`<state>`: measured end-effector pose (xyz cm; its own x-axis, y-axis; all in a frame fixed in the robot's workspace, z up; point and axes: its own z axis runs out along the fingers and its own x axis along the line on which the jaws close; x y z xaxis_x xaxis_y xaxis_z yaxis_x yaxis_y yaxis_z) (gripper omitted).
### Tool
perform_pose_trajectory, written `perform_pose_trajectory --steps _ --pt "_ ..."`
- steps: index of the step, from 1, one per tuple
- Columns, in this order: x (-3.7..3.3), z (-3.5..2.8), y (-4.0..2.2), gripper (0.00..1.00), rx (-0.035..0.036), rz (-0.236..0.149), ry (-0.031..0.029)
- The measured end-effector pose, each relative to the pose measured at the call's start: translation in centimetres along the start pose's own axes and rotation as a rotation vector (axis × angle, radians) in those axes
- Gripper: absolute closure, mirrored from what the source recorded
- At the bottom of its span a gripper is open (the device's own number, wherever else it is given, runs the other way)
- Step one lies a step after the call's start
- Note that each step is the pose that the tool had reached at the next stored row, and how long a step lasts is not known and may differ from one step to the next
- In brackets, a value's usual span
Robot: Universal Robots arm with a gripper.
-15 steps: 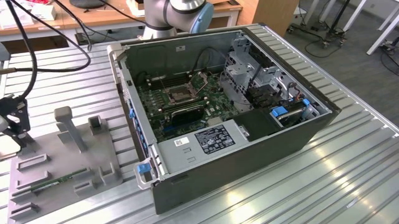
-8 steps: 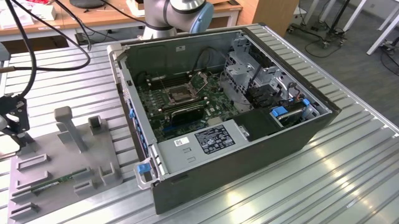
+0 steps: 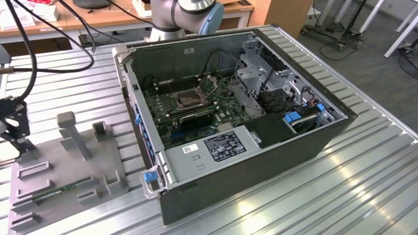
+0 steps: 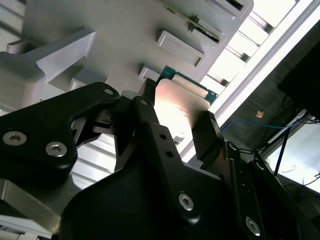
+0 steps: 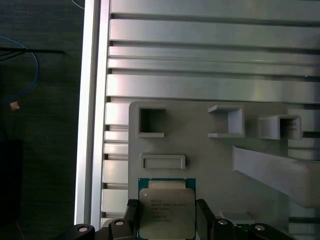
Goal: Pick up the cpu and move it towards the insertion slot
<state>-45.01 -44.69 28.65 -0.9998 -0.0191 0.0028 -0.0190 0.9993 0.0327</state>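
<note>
The cpu (image 5: 166,207) is a small square chip with a silvery top and a green rim; in both wrist views it sits between my black fingers. My gripper (image 5: 166,206) is shut on the cpu (image 4: 181,102), one finger (image 5: 131,214) pressing each opposite edge, just over the grey fixture (image 5: 200,145). In the exterior view my gripper (image 3: 19,139) is at the far left, above the fixture (image 3: 72,166). The insertion slot (image 3: 185,101), a square socket with a metal frame, lies on the motherboard inside the open computer case (image 3: 261,161), well to the exterior view's right of the gripper.
The grey fixture carries upright posts (image 3: 70,134) and small pockets (image 5: 151,121), and a long green memory stick (image 3: 60,191) lies on it. Black cables (image 3: 39,58) hang near the arm. The slatted metal table (image 3: 365,186) ends just beyond the fixture.
</note>
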Motion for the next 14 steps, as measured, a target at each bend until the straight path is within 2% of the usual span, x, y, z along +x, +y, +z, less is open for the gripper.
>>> perform_pose_trajectory --steps 14 --pt "0.0 -1.41 0.05 0.46 0.0 0.0 0.0"
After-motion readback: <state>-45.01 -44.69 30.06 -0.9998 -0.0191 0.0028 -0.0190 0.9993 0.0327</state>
